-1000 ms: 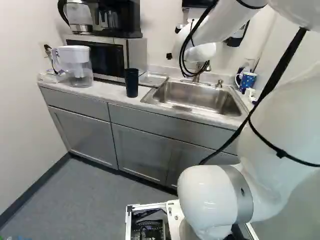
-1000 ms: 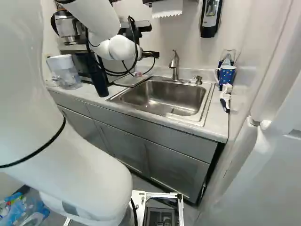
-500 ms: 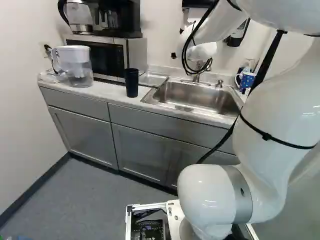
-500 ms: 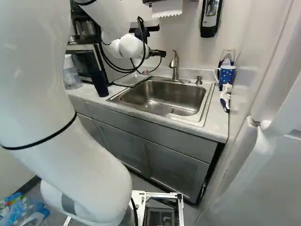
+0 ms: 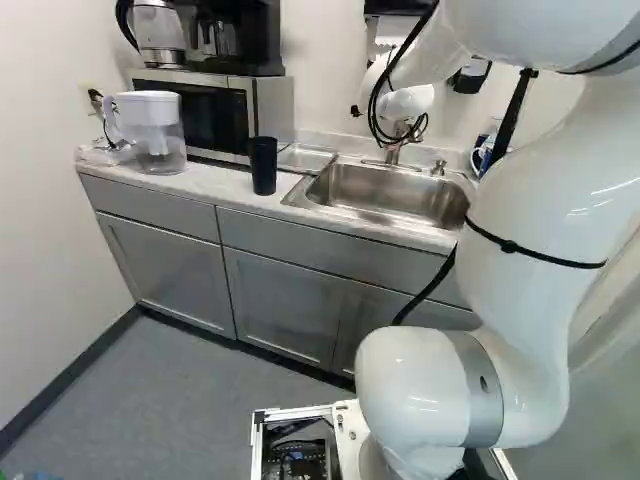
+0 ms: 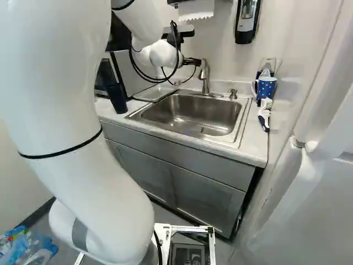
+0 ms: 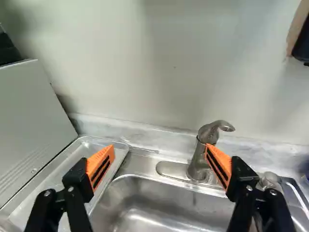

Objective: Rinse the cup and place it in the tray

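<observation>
tall dark tumbler (image 5: pixel 263 166), presumably the item to rinse, stands upright on the counter (image 5: pixel 218 186) beside the tray (image 7: pixel 48 179). gripper (image 7: pixel 160 146) is wide and empty near the faucet (image 7: pixel 195 162). likely step: pre-rinse setup; next, align with the faucet lever.

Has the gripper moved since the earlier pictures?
Yes. In the right base view, the gripper has moved rightward, toward the faucet, which has stayed put.

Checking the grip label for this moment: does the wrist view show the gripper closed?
No, the gripper is open, its two orange pads standing wide apart.
</observation>
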Controlling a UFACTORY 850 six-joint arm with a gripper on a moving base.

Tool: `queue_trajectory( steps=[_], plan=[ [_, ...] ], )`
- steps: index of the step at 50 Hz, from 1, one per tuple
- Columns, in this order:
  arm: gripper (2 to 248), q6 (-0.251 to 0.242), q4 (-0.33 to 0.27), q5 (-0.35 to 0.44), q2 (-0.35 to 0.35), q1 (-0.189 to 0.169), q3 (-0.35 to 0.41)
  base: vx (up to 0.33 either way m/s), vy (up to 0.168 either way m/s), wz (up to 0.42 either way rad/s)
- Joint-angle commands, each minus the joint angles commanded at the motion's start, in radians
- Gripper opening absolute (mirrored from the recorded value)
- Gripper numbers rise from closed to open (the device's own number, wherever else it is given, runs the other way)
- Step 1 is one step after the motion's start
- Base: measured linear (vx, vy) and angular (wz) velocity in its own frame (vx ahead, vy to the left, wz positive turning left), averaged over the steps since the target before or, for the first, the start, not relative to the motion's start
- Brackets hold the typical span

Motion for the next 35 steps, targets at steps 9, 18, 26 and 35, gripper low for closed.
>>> queue_trajectory(
  steps=[9, 18, 26, 35],
  plan=[
    [247, 0.000, 0.000, 0.000, -0.028, -0.007, -0.030, 0.000, 0.000, 0.000],
    [247, 0.000, 0.000, 0.000, -0.045, -0.014, -0.049, 0.000, 0.000, 0.000],
    [247, 0.000, 0.000, 0.000, -0.060, -0.020, -0.065, 0.000, 0.000, 0.000],
    [247, 0.000, 0.000, 0.000, -0.076, -0.027, -0.083, 0.000, 0.000, 0.000]
  ],
)
